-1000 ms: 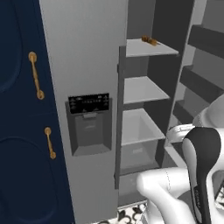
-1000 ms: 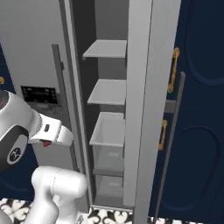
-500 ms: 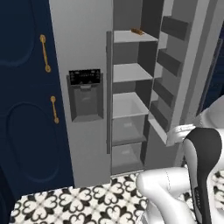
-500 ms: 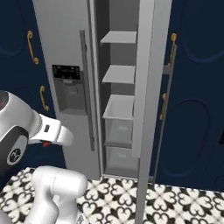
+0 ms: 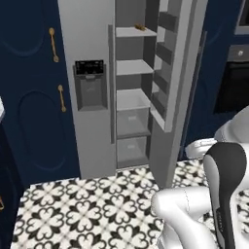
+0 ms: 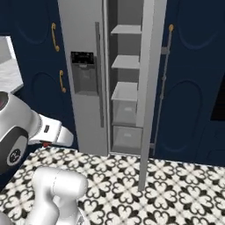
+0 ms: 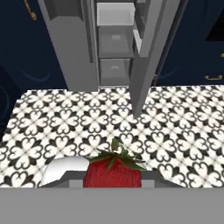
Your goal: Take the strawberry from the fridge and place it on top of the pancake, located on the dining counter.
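Strawberry (image 7: pixel 113 171), small, red and leafy, sits clamped in our end effector (image 7: pixel 113 183), low above the patterned floor, near the tall grey open fridge (image 5: pixel 97 97). Soft, light, bruisable; we grip its sides gently.

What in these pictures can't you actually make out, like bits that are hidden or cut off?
- Strawberry's lower half, hand view: cut off at the bottom.
- Small brown item on the fridge top shelf, left base view: too small to identify.
- Fridge drawers, right base view: contents hidden by their fronts.
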{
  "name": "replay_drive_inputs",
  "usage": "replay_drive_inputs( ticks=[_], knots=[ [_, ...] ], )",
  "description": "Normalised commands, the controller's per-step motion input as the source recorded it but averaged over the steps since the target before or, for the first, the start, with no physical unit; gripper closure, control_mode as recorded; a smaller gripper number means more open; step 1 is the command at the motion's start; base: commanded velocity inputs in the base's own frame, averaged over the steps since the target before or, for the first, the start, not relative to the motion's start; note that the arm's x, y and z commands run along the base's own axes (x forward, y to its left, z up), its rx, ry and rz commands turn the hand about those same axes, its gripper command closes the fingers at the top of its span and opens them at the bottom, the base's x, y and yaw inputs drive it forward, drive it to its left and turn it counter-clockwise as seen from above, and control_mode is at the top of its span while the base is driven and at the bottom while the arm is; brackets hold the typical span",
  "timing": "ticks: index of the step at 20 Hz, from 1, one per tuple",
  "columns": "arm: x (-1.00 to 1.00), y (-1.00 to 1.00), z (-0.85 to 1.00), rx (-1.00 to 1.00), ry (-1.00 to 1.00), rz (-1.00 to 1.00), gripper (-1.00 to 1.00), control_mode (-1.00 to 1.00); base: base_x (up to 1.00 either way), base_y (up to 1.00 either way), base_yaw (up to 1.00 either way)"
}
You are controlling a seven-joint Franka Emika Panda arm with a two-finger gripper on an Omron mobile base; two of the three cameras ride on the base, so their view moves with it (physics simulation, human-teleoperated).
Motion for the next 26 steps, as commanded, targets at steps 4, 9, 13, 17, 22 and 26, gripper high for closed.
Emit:
replay_drive_inputs(
  ticks=[4,9,13,17,22,26],
  knots=[
    [0.0,0.0,0.0,0.0,0.0,0.0,1.0,1.0,-0.11,-0.81,-0.59],
    [0.0,0.0,0.0,0.0,0.0,0.0,1.0,1.0,-0.02,-0.53,-0.77],
    [0.0,0.0,0.0,0.0,0.0,0.0,1.0,1.0,-0.01,-0.54,-0.81],
    [0.0,0.0,0.0,0.0,0.0,0.0,1.0,1.0,0.0,-0.65,-0.83],
    [0.0,0.0,0.0,0.0,0.0,0.0,1.0,1.0,0.04,-0.81,-0.77],
    [0.0,0.0,0.0,0.0,0.0,0.0,1.0,1.0,0.18,-0.9,-0.68]
  ],
)
